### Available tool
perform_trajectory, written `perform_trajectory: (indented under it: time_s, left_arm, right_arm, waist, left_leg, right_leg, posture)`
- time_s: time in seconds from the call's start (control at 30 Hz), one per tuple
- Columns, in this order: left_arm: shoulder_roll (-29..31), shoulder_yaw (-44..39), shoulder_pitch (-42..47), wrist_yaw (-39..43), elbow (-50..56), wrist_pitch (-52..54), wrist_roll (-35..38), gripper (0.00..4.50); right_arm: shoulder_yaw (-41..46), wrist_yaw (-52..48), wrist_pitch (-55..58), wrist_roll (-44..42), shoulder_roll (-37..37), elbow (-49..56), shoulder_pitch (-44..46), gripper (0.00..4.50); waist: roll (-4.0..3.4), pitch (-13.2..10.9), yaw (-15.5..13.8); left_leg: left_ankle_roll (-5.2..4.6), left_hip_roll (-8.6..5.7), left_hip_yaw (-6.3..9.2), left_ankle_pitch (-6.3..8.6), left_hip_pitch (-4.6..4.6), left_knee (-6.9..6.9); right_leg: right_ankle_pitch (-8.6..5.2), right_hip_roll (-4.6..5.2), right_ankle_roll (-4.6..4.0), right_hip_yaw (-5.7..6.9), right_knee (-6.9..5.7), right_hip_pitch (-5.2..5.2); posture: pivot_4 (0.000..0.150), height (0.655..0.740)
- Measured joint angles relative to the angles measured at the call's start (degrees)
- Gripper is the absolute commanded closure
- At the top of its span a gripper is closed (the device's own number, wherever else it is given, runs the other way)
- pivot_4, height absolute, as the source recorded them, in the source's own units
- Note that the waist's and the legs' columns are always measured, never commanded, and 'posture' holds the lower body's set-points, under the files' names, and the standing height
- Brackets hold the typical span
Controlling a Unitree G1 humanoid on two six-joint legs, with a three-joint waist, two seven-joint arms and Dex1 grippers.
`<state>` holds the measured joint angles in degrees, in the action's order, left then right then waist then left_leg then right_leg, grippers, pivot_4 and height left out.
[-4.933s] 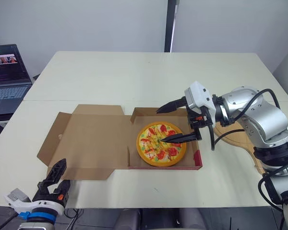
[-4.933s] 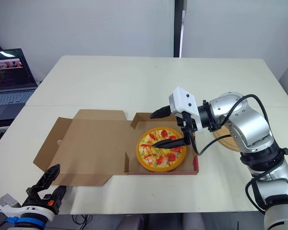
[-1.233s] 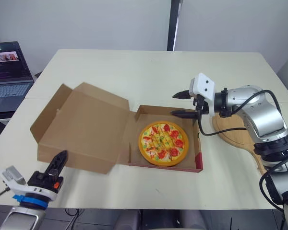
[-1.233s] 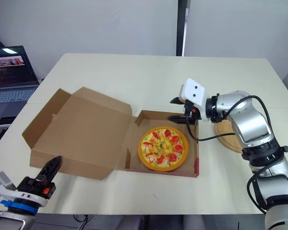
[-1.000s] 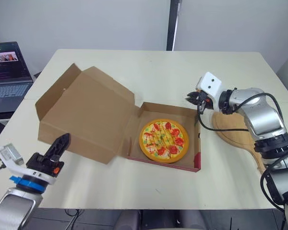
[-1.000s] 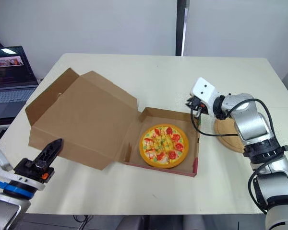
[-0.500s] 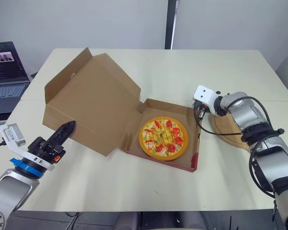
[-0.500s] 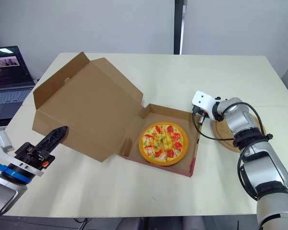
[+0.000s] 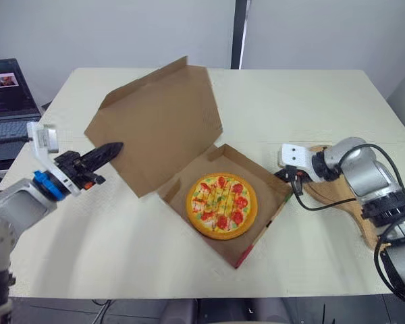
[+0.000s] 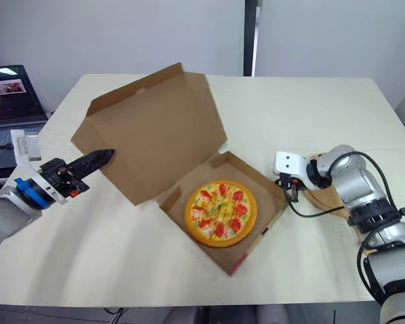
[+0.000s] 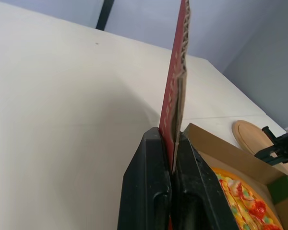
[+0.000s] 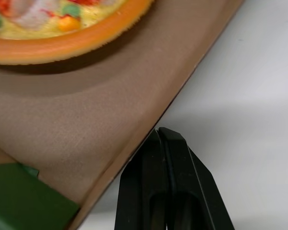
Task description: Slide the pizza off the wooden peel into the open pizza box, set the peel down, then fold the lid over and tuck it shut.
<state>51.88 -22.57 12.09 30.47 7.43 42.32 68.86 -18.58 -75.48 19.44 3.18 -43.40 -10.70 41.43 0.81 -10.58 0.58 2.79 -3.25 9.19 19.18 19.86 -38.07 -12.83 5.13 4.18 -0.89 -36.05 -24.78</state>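
Left of the pizza (image 9: 221, 206), the extended left end effector (image 9: 115, 148) clamps the lid (image 9: 158, 121).

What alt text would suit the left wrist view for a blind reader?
The black left claw is shut on the edge of the raised brown cardboard lid. Past it lie the orange-crusted pizza in its box and the round wooden peel.

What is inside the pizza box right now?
The pizza lies flat in the pizza box. The floor beneath it is covered. The lid stands raised, pinched by the left gripper.
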Motion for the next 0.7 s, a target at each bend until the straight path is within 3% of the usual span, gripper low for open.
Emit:
perform_trajectory:
  time_s: [0.3, 0.7]
  left_arm:
    - [0.0, 9.4, 15.9, 12.6, -10.9, 0.0, -14.0, 4.5]
    - [-4.0, 13.7, 23.9, 21.4, -19.0, -7.1, -28.7, 4.5]
  right_arm:
    - [4.9, 1.7, 16.2, -7.1, -3.1, 20.9, -10.0, 4.47]
    - [8.3, 10.5, 32.1, -15.9, -2.5, 36.3, -16.5, 4.47]
  waist:
    - [0.0, 0.0, -0.1]
    - [0.02, 0.0, 0.0]
  left_leg:
    - [0.01, -0.03, -0.03, -0.01, 0.12, -0.04]
    - [0.01, -0.03, -0.05, -0.01, 0.21, -0.16]
  right_leg:
    - [0.02, 0.03, 0.01, -0.01, -0.1, -0.22]
    - [0.05, 0.05, -0.01, 0.0, -0.25, -0.34]
  posture:
    - [0.15, 0.74]
    - [0.15, 0.74]
